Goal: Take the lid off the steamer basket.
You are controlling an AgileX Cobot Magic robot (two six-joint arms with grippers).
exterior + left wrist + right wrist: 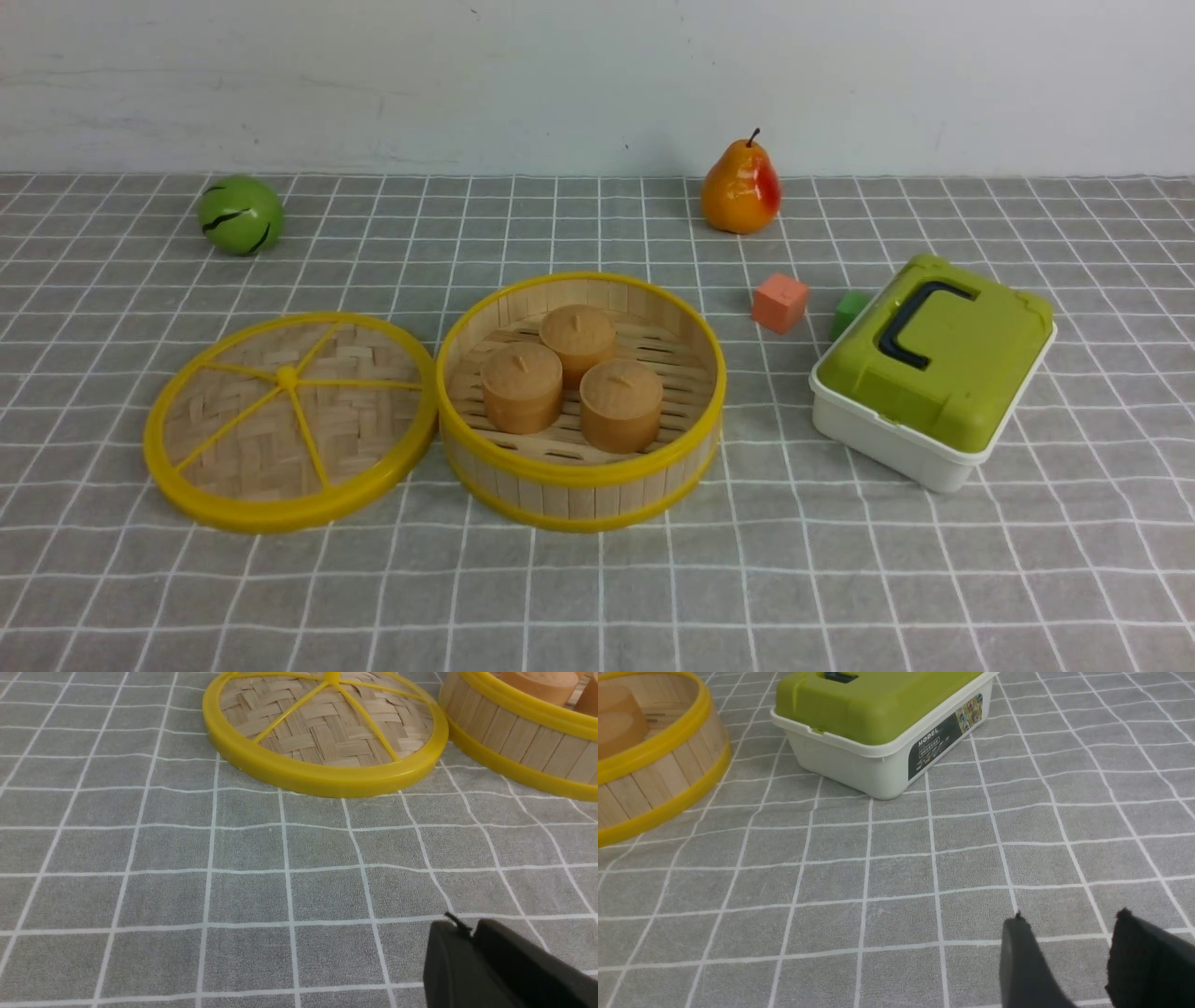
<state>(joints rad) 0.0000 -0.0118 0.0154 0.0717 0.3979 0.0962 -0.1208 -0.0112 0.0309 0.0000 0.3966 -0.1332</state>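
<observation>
The lid (289,420), a woven bamboo disc with yellow rim and spokes, lies flat on the cloth just left of the steamer basket (579,476), touching its wall. The basket is uncovered and holds three tan bun-shaped pieces (574,373). Neither arm shows in the front view. In the left wrist view the lid (327,732) and the basket wall (514,732) lie ahead of my left gripper (469,928), which is shut and empty. In the right wrist view my right gripper (1069,919) is open and empty over bare cloth, with the basket (654,779) off to one side.
A white box with a green lid and dark handle (934,369) stands right of the basket, also in the right wrist view (878,718). An orange cube (780,302) and a green cube (848,311) lie behind it. A pear (742,187) and a green ball (240,215) sit near the back wall.
</observation>
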